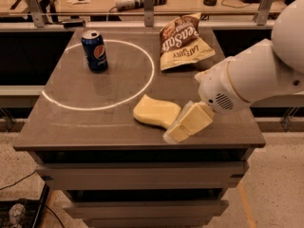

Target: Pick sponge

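Note:
The pale yellow sponge lies flat on the grey table, near the front edge and right of the white circle. My gripper, with pale yellow blocky fingers, hangs from the white arm that reaches in from the right. It sits right beside the sponge's right end, low over the table's front edge, and seems to touch or overlap that end.
A blue Pepsi can stands at the back left, inside the white circle. A brown-and-yellow chip bag lies at the back right. Behind the table runs a desk with cables and clutter.

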`<state>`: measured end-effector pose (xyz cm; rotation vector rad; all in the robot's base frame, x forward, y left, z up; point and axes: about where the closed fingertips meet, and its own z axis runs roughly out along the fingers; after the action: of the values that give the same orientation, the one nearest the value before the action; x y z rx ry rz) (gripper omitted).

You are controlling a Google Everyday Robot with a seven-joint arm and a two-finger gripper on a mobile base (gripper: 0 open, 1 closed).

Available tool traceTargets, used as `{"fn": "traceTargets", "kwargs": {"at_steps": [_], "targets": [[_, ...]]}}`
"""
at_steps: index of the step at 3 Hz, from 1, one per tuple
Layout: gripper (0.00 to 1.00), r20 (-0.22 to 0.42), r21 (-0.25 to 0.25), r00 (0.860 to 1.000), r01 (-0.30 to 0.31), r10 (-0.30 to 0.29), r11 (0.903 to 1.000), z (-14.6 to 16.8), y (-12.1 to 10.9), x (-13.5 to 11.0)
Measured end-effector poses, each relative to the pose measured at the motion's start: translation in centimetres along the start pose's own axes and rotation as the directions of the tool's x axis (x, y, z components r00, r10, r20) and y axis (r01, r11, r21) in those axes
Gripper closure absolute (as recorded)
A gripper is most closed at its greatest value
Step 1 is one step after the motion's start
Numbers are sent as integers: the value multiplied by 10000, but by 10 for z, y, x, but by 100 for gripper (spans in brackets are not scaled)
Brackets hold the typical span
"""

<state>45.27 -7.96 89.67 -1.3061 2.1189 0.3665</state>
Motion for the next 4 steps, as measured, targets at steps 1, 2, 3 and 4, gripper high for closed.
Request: {"fn": "traceTargets", "kwargs": {"at_steps": [1, 2, 3, 4], "targets": [[0, -66, 426, 9998, 210, -208, 9989, 25, -9, -7], [0, -234, 731, 9996, 156, -139, 9972, 47, -22, -5], [0, -297, 683, 9995, 138, -118, 9976, 64, -25, -8], [0, -349, 414, 9993, 163, -149, 9990, 80, -20, -10]]}}
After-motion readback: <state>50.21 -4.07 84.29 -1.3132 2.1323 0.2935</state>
